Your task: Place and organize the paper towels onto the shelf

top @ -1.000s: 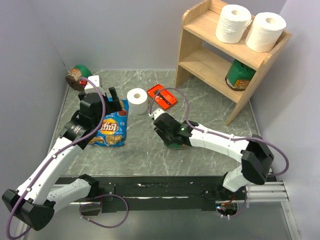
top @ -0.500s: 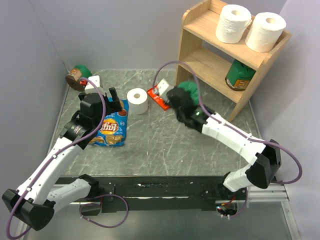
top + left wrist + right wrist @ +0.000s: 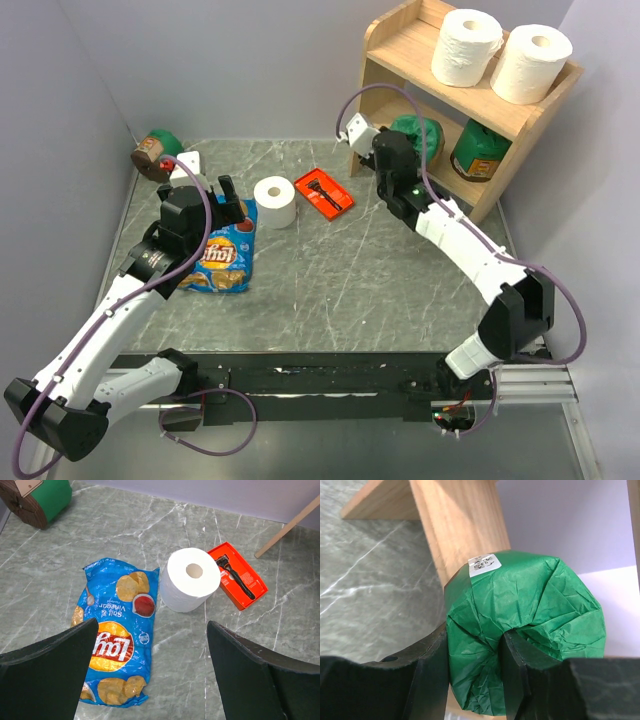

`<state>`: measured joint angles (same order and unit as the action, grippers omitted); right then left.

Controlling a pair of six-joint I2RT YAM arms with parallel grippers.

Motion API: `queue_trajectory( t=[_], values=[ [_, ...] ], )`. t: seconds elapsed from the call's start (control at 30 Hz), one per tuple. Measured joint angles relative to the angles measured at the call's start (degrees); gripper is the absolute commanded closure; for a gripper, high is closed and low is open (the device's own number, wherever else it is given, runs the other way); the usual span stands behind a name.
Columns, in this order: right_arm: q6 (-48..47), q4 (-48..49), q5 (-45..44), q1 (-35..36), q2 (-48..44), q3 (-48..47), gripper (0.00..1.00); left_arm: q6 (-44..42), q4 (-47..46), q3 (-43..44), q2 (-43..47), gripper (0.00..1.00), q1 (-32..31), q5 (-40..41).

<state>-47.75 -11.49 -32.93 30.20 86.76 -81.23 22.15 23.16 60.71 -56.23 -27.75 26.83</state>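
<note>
The left gripper (image 3: 152,624) hangs wide open over the chips bag (image 3: 112,645), holding nothing. Just beyond, the third roll (image 3: 190,580) stands on the table (image 3: 330,290), well apart from the shelf (image 3: 405,120), with a razor box (image 3: 239,575) just beside it. Farther back, the right gripper (image 3: 475,645) is clamped on a green pack (image 3: 530,605), seemingly a wrapped roll, at the lower tier near a canister (image 3: 480,150). Two rolls (image 3: 467,47) sit on top, so one is left. Nothing seems to block its way.

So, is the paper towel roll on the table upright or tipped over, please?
Upright: the paper towel roll stands on its flat end on the table, hollow tube opening facing up.
</note>
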Motion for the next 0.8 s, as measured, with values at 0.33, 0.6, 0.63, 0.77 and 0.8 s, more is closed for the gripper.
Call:
queue_trajectory(
  t=[0.33,0.6,0.63,0.77,0.8],
  values=[
    [-3.0,1.1,5.5,-5.4,7.1,-6.4,0.56,0.0,0.0,0.0,0.0,0.04,-0.1,0.0],
    [-3.0,0.5,7.3,-6.8,9.7,-8.1,0.55,0.0,0.0,0.0,0.0,0.04,-0.1,0.0],
    [-3.0,0.2,7.4,-6.8,10.0,-8.3,0.55,0.0,0.0,0.0,0.0,0.04,-0.1,0.0],
    [-3.1,-0.2,7.3,-6.9,10.4,-8.8,0.54,0.0,0.0,0.0,0.0,0.04,-0.1,0.0],
    [-3.1,-0.2,7.3,-6.9,10.4,-8.8,0.54,0.0,0.0,0.0,0.0,0.04,-0.1,0.0]
  ],
)
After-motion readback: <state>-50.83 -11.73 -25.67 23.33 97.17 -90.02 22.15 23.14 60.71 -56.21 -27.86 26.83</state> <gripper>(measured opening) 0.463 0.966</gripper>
